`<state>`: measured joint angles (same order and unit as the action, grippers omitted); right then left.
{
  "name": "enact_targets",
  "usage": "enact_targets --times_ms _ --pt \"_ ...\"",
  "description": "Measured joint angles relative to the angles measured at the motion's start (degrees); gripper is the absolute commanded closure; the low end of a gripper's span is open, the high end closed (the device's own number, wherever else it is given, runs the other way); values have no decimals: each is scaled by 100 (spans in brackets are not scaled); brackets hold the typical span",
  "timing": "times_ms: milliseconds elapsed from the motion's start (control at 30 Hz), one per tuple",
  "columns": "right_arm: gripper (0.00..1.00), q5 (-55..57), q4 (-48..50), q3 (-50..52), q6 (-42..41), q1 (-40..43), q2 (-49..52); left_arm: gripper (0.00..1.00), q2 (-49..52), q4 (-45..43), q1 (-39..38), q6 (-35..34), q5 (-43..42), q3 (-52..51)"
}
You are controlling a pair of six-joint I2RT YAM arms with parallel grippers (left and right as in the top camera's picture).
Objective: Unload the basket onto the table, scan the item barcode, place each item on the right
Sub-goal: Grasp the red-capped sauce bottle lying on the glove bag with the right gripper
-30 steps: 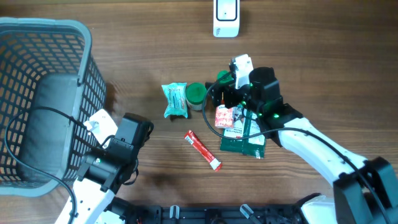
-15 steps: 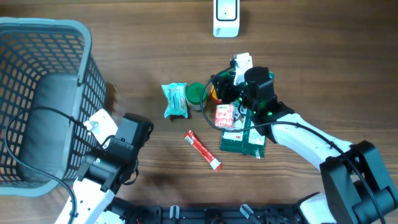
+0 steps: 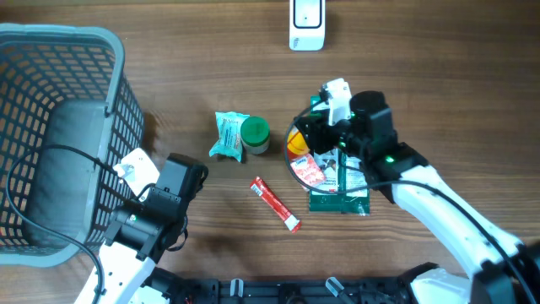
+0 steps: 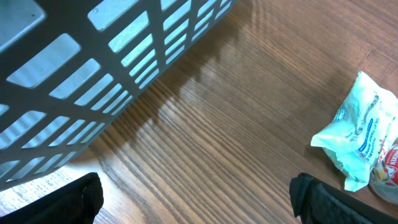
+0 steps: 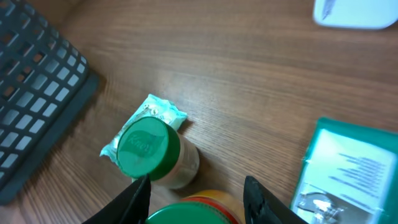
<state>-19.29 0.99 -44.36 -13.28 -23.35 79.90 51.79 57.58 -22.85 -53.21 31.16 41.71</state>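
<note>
Starting at the left, the basket (image 3: 51, 51) stands beside our left arm, which lies folded low at the near edge. The left gripper (image 4: 196, 196) is spread wide over bare table with nothing between its fingers.

Toward the middle lie a teal packet (image 3: 226, 135), a green-lidded jar (image 3: 255, 133) touching it, and a red sachet (image 3: 275, 203) nearer to us.

Right of these, our right arm reaches in diagonally from the near right corner, wrist pitched down. The right gripper (image 5: 196, 193) pinches the round tub (image 5: 193, 214) with the green lid and yellow and red body, which fills the gap between the fingers. This tub is the item to scan. It sits over the green pouch (image 3: 342, 190), just right of the jar.

We judge the grip shallow, so the tub could slip or tilt on the lift. A swing left would knock the jar. The scanner (image 3: 305, 25) stands well apart at the far edge. We cannot see the barcode, so it may end up facing away.
</note>
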Motion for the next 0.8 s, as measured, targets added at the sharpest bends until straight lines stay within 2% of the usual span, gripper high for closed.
enact_targets --times_ms 133,267,433,567,633,667,700,800 --pt "53 501 -664 -2 310 37 -595 0 0 7 0 2 0 0" --pt "52 1565 -1523 0 455 42 -1021 0 0 2 0 2 2 0" --pt "49 2608 -2050 -2 177 42 -1086 0 0 2 0 0 2 0" --pt "35 2793 -2048 -2 -55 42 -1086 0 0 2 0 2 2 0" --pt "11 2839 -2052 -2 -345 42 -1086 0 0 2 0 0 2 0" --pt "4 2844 -2057 -2 -535 42 -1086 0 0 2 0 0 2 0" --pt "0 2857 -2070 -2 -944 42 -1086 0 0 2 0 0 2 0" --pt "0 2806 -2116 -2 -2179 44 -1086 0 0 2 0 2 2 0"
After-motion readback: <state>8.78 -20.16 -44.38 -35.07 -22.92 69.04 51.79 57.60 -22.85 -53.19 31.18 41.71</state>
